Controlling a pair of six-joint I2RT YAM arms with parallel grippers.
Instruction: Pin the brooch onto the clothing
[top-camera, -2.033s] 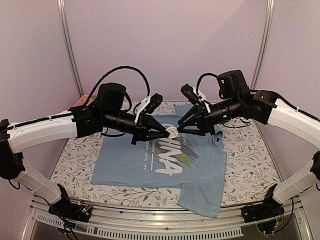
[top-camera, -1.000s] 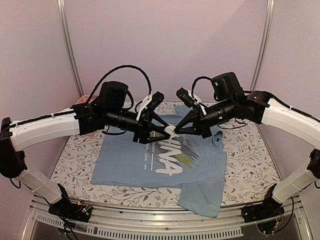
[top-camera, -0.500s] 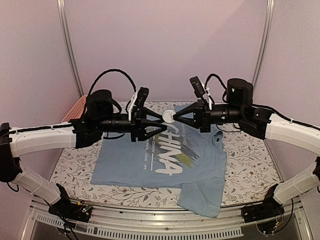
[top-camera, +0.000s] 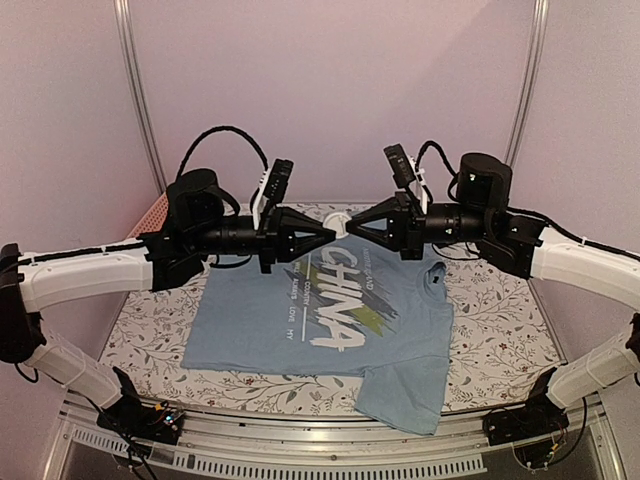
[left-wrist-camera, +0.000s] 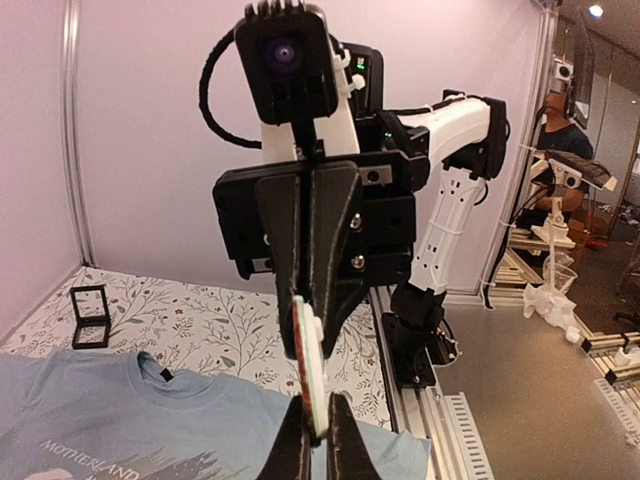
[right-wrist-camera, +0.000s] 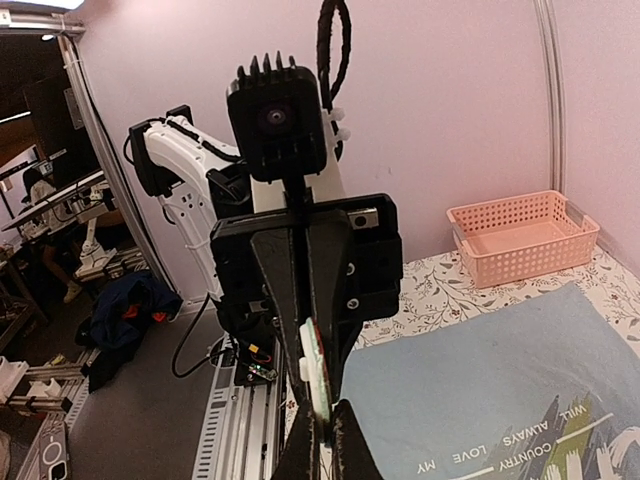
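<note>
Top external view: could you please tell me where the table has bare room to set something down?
Bare floral table lies right of the T-shirt, and another patch left of it, in front of the pink basket. It is crowded above the shirt's far edge, where the left gripper and right gripper meet on the brooch.
</note>
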